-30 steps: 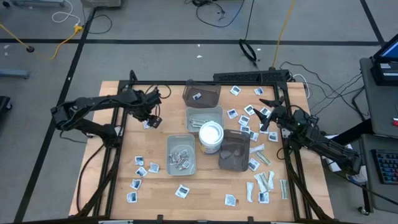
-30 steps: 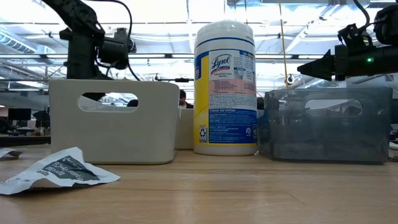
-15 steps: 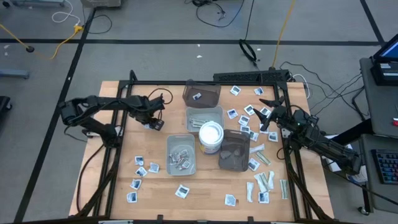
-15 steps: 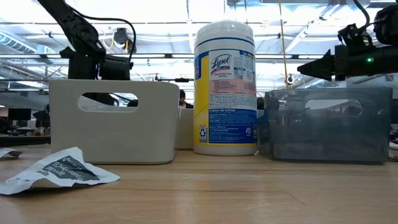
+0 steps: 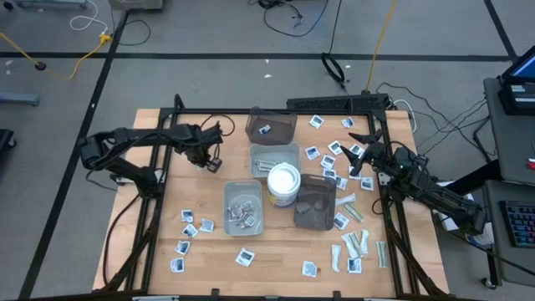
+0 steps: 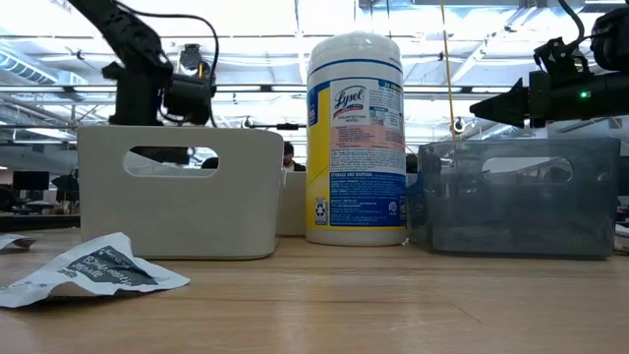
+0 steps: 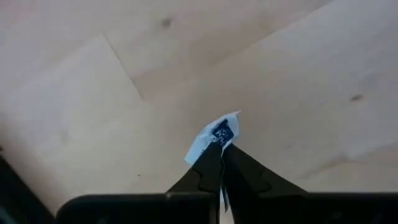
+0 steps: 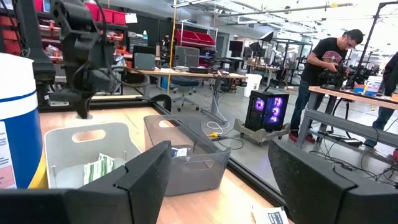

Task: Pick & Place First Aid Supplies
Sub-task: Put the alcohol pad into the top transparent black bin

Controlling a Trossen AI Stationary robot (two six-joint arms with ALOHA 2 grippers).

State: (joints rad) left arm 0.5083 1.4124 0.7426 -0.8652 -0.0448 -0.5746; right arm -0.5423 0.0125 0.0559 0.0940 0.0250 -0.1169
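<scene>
The left gripper (image 7: 221,163) is pinching a small white packet (image 7: 214,135) with dark blue print, its two dark fingertips pressed together on the crumpled foil-like square, which is hanging above pale wood grain. In the high view that gripper (image 5: 211,158) is hovering over the left half of the table (image 5: 159,219), apart from the trays. More square white packets (image 5: 189,232) are lying flat and scattered near the table's left front corner — matte and flat against the light plywood.

At the centre, a pale grey tray (image 5: 243,207) is holding several packets, a second grey tray (image 5: 274,156) is holding narrow pale green strips, and a dark translucent tray (image 5: 269,124) behind them is holding one square packet. The round white tub (image 5: 283,184) is standing upright just beside the grey trays, and another dark translucent tray (image 5: 315,201) is sitting just right of it. In the low view the tub and trays are blocking most of the table behind them, while one crumpled packet (image 6: 86,268) is lying in front.

The right gripper (image 5: 359,151) is waiting above the right side with its fingers spread apart, over a scatter of square packets; narrow green-white strips (image 5: 354,244) are lying near the right front corner.

Beyond the table — grey floor, cables, workbenches, and a person (image 8: 329,59) standing at a bench.
</scene>
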